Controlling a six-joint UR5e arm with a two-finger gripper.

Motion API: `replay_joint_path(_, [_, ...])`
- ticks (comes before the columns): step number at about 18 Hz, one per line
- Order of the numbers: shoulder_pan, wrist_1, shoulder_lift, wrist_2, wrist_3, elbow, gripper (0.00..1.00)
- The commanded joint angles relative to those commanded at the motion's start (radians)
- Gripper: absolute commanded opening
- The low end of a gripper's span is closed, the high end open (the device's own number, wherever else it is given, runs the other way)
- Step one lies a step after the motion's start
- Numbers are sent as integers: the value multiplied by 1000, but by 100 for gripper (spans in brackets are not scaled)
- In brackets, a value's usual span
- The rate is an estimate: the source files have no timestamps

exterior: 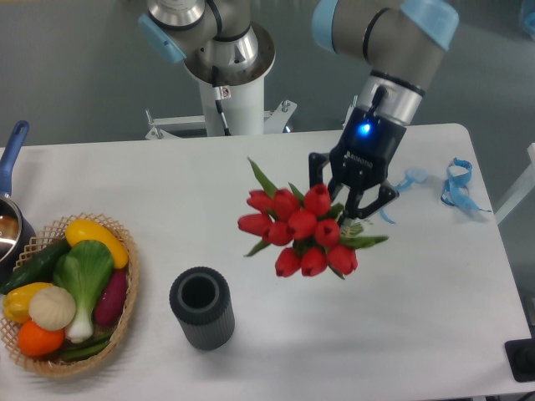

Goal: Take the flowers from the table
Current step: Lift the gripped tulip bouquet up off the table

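The flowers (301, 230) are a bunch of red tulips with green leaves, seen near the middle of the white table (401, 317). Their heads point toward the camera, and the stems run back into my gripper (351, 203), mostly hidden behind the blooms. My gripper is shut on the stems just behind and to the right of the heads. The bunch looks lifted off the tabletop, with a faint shadow below it.
A dark grey ribbed cylindrical vase (201, 307) stands left of the bunch near the front. A wicker basket (125, 313) of vegetables sits at the left edge, with a pot (10, 225) behind it. Curly blue ribbons (456, 185) lie at the right back.
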Motion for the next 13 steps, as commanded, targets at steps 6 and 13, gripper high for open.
replay_joint_path(6, [9, 0, -3, -76, 0, 5, 33])
replay_joint_path(13, [29, 6, -6, -77, 0, 11, 33])
